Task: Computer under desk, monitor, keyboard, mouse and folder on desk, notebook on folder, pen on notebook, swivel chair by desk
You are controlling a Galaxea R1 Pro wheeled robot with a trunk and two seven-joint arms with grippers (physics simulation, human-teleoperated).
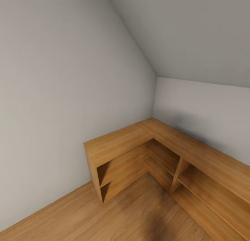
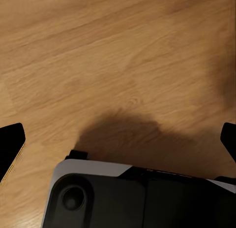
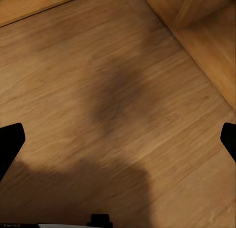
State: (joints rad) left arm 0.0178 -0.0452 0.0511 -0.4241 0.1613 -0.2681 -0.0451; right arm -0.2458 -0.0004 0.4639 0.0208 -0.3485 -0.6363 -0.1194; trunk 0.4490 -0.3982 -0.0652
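Observation:
I face a corner of the bedroom, where a grey sloped wall [image 1: 194,32] comes down over a light wooden floor [image 1: 139,216]. The desk, the computer, the monitor, the keyboard, the mouse, the folder, the notebook, the pen and the swivel chair are out of view. My left gripper [image 2: 118,139] hangs open over bare floor, its black fingertips [image 2: 11,142] far apart with nothing between them. My right gripper [image 3: 118,139] is open too, above the floor, with its fingertips [image 3: 11,142] spread wide and empty.
Low L-shaped wooden shelving [image 1: 139,140] fills the corner, running along both walls with open compartments; its edge [image 3: 206,36] lies ahead of the right gripper. My own white and black base [image 2: 137,198] sits below the left gripper. Shadows fall on the floor.

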